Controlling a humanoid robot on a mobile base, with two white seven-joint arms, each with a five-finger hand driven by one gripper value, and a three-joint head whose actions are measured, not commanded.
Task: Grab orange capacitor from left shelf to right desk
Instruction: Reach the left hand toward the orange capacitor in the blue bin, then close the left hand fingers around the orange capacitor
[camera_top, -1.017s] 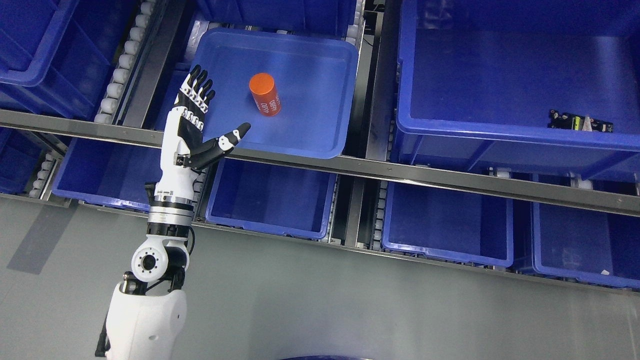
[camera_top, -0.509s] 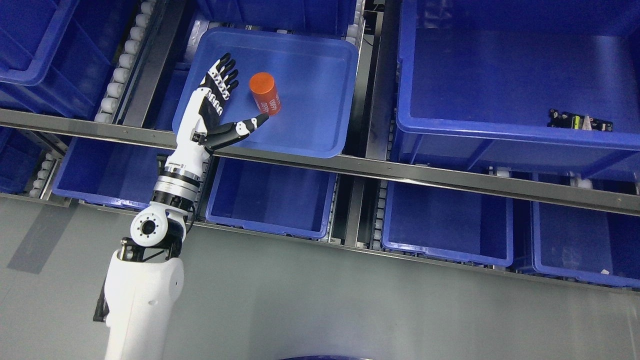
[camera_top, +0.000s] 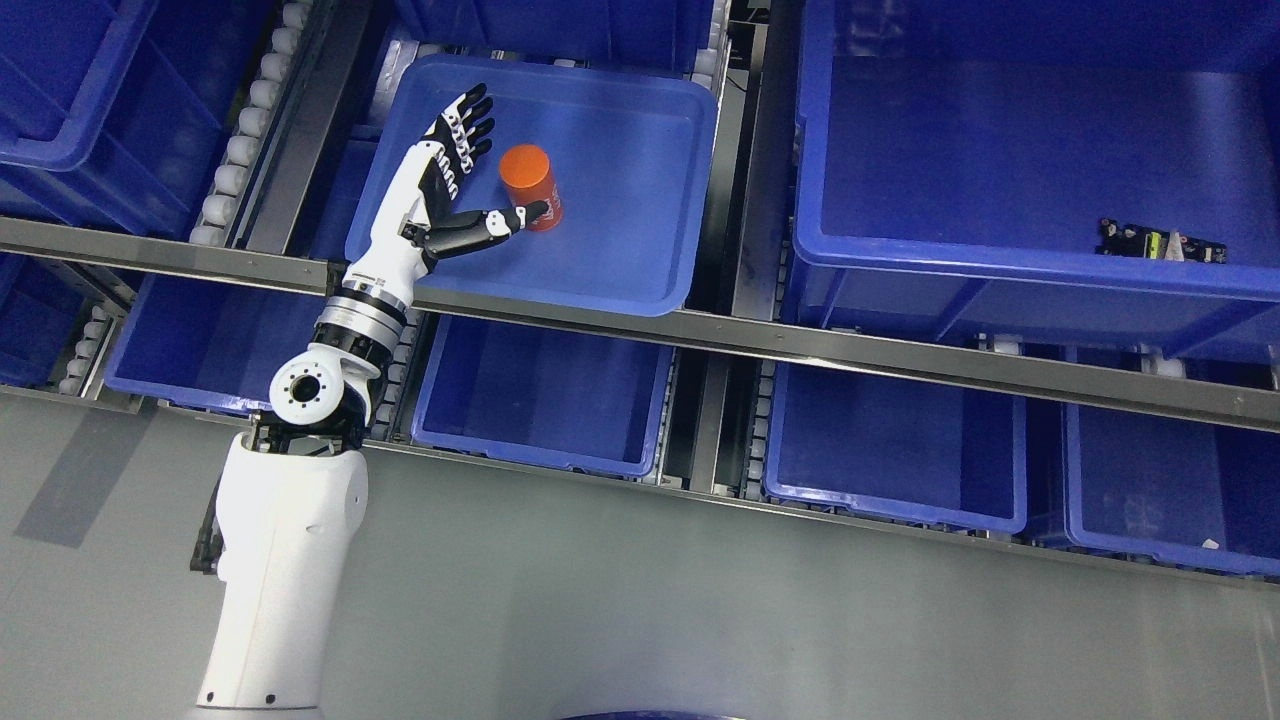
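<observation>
My left arm (camera_top: 280, 560) is coming up from the bottom edge at about 7 o'clock in the picture and is reaching diagonally toward 1 o'clock, crossing the metal rail (camera_top: 700, 335) of the shelf. My left robot hand (camera_top: 447, 190) is hovering inside the shallow blue tray (camera_top: 620, 270) on the upper shelf level, over the tray's left part. The robot hand is standing wide open and gripping nothing: the four fingers (camera_top: 468, 125) are stretching together toward 1 o'clock, and the thumb (camera_top: 500, 222) is splaying out toward 3 o'clock.

The orange capacitor (camera_top: 530, 183) is sitting in the same tray, just to the 3 o'clock side of my palm, in the open angle between fingers and thumb. The fingers are running along its 9 o'clock side, close beside it; I cannot tell whether they are touching it. The thumb tip is lying across the capacitor's lower end at 6 o'clock, overlapping it in the picture, though whether it is pressing on it I cannot tell. The capacitor is showing its round top toward 11 o'clock.

Farther toward 3 o'clock, a deep blue bin (camera_top: 1000, 260) is holding a small dark part (camera_top: 1160, 243) near its right side. Below the rail, a row of lower bins (camera_top: 540, 400) is lining the shelf.
</observation>
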